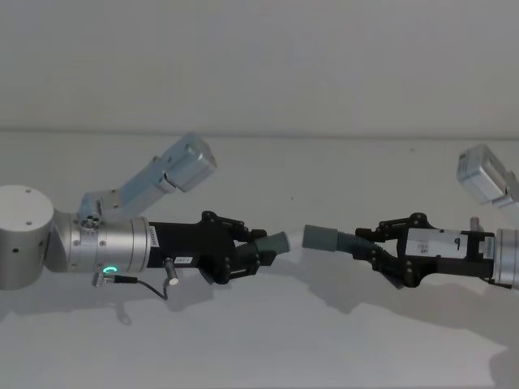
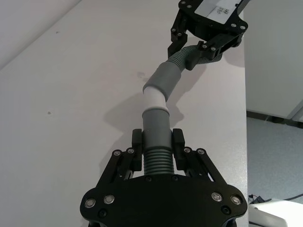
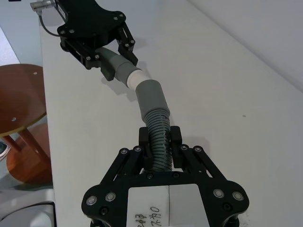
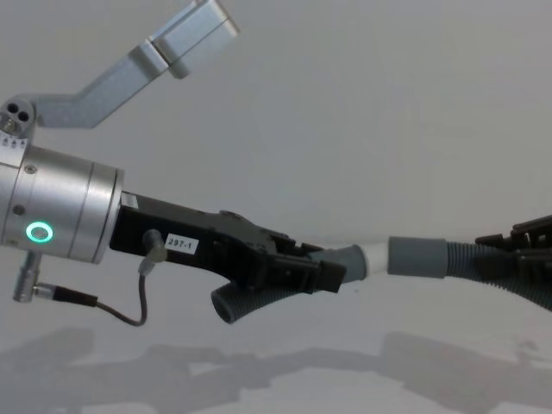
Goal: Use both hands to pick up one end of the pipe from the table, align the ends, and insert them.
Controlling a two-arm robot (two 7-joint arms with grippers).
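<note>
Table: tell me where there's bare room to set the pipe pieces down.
The table is bare under and before both grippers, and behind them toward its back edge. It's crowded only mid-air, where the left gripper holds the elbow facing the right gripper and its hose.

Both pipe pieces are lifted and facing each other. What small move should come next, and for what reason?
Probably push the two ends straight together. The left pincer holds the elbow and the right pincer the hose, both above the table. In the head view, the elbow's whitish tip meets the hose's cuff, and they look roughly in line.
</note>
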